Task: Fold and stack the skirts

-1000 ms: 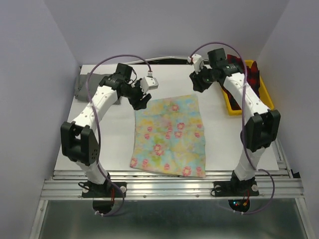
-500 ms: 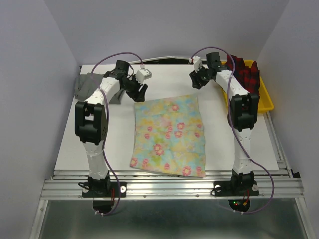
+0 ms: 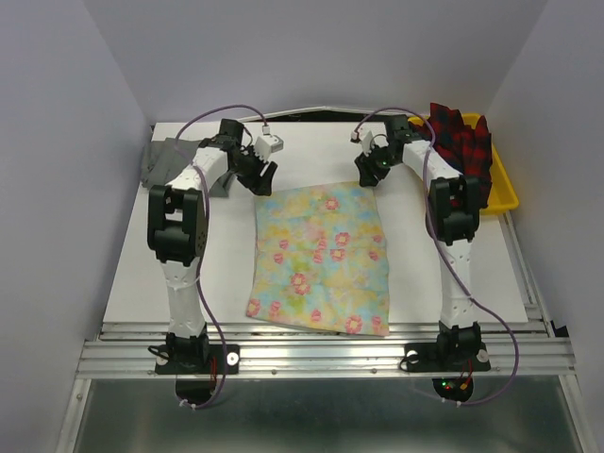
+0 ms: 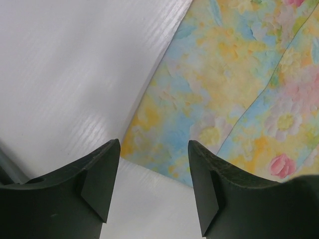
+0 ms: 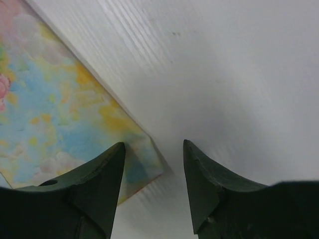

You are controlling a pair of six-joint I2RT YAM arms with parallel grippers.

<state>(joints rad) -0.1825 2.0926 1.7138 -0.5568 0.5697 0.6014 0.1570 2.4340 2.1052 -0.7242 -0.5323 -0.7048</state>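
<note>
The floral skirt (image 3: 321,257) lies spread flat in the middle of the table. It also shows in the left wrist view (image 4: 234,89) and the right wrist view (image 5: 55,124). My left gripper (image 3: 261,179) is open and empty just above the skirt's far left corner (image 4: 154,142). My right gripper (image 3: 370,176) is open and empty over the skirt's far right corner (image 5: 152,142). The grey skirt (image 3: 170,159) lies at the far left of the table. The plaid skirt (image 3: 462,140) is bunched in the yellow tray (image 3: 500,193) at the far right.
The white table (image 3: 189,255) is bounded by grey walls on the left, right and back. A metal rail (image 3: 321,351) runs along the near edge by the arm bases.
Both arms have stretched out toward the far side. Both grippers have come down over the far corners of the floral skirt. The skirt has not moved.
</note>
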